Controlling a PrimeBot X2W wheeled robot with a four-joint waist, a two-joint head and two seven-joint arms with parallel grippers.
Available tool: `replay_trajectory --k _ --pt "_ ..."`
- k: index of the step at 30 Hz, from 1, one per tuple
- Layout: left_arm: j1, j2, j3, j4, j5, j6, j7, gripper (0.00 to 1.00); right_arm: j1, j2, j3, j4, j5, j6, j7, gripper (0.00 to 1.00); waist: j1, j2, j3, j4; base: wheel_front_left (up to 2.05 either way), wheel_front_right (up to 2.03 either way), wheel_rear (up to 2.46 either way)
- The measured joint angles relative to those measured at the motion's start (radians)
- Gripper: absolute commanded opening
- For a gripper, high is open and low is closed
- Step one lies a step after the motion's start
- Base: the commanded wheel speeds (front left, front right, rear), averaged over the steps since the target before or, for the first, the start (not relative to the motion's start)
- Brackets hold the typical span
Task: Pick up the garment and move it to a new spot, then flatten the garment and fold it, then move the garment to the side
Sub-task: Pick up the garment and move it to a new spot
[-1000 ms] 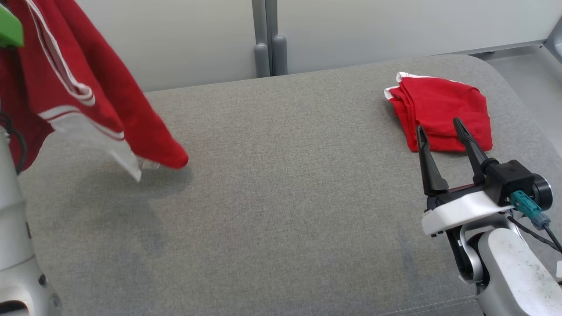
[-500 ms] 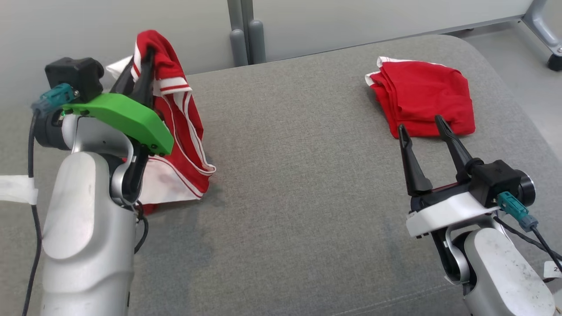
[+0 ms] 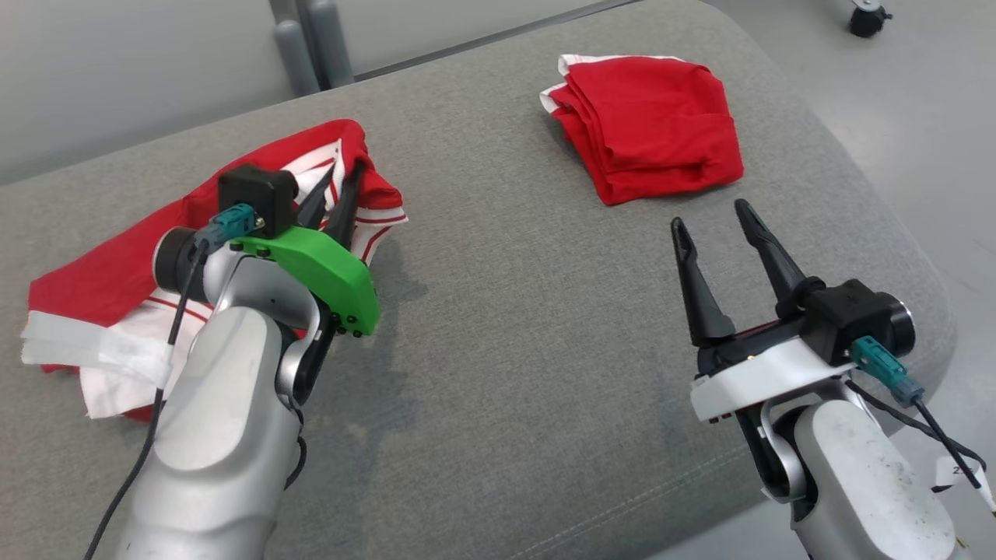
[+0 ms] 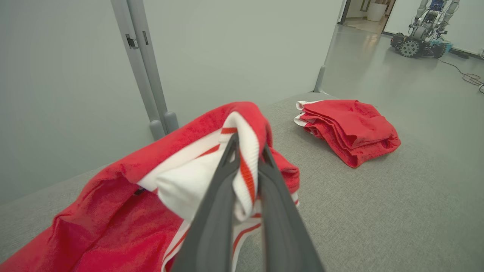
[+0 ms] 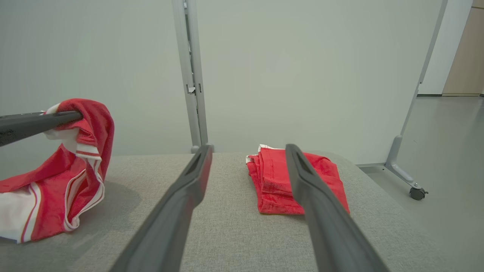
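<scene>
The red-and-white garment (image 3: 117, 264) at the frame's left looks soft, light and floppy, best held by its striped edge, where the left gripper (image 3: 347, 171) is clenched; the right gripper (image 3: 712, 225) gapes empty.

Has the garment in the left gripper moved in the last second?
Yes: downward. The garment, shut in the left gripper, hung above the cushion; now most of it lies on the cushion, left of the folded pile.

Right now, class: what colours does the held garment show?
Red garment with white, red-striped trim; best in left wrist view.
</scene>
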Motion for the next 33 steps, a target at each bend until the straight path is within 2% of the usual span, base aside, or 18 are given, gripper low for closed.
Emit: replay_trajectory --k 4,14,15,16,17,24,33 --pt "0.01 0.003 -0.071 0.023 -0.041 0.016 -0.028 0.0 -0.024 0.027 0.035 0.012 0.0 0.023 0.0 1.0 0.0 0.0 0.023 -0.055 0.0 0.0 0.0" --pt "0.011 0.007 -0.246 0.09 -0.105 0.031 -0.07 0.0 -0.045 0.044 0.047 0.048 0.001 0.033 -0.009 1.0 0.0 0.0 0.078 -0.157 0.0 0.0 0.0" --pt "0.011 0.007 -0.257 0.099 -0.112 0.038 -0.078 0.05 -0.046 0.046 0.048 0.05 0.001 0.033 -0.009 1.0 0.0001 0.0 0.083 -0.161 0.0 0.0 0.0" --pt "0.011 0.007 -0.263 0.107 -0.12 0.044 -0.08 0.49 -0.049 0.047 0.049 0.052 0.001 0.034 -0.009 1.0 0.0 0.0 0.087 -0.165 0.0 0.0 0.0" --pt "0.011 0.007 -0.266 0.112 -0.128 0.049 -0.082 1.0 -0.053 0.049 0.049 0.054 0.001 0.034 -0.009 1.0 0.0 0.0 0.091 -0.167 0.0 0.0 0.0" --pt "0.007 0.013 -0.326 0.136 -0.175 0.061 -0.114 1.0 -0.065 0.048 0.034 0.068 0.0 0.034 -0.012 1.0 0.0 0.0 0.099 -0.151 0.0 0.0 0.0" --pt "-0.028 0.015 -0.408 0.119 -0.198 0.061 -0.193 1.0 -0.08 0.039 0.009 0.089 0.0 0.033 -0.018 1.0 0.0001 0.0 0.086 -0.092 0.0 0.0 0.0"
